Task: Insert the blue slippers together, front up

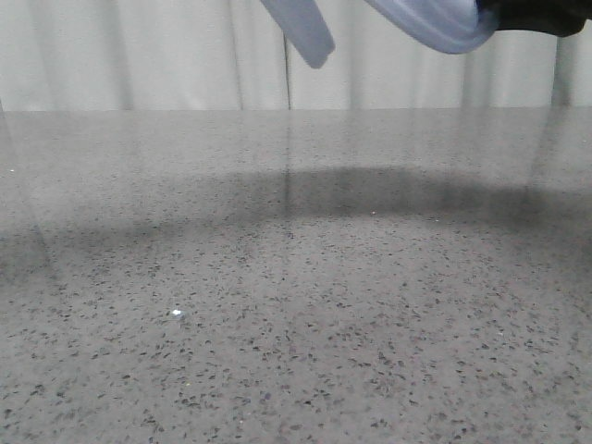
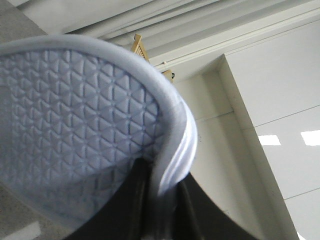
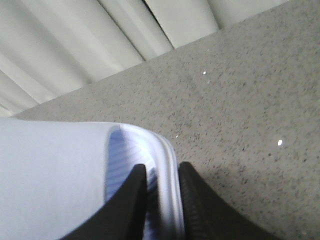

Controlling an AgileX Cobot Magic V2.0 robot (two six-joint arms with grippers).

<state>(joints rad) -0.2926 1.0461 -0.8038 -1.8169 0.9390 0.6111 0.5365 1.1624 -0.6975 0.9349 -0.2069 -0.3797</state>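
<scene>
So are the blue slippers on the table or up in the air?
Up in the air. Each gripper, left and right, pinches one slipper; both hang above the table.

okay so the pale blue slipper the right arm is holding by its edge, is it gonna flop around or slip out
The slipper probably stays fairly stiff: it holds its curved shape with only its rim pinched between the right gripper fingers. It looks like moulded foam, so likely light. The ribbed footbed beside the fingers should aid grip, though an edge pinch may let it pivot.
</scene>
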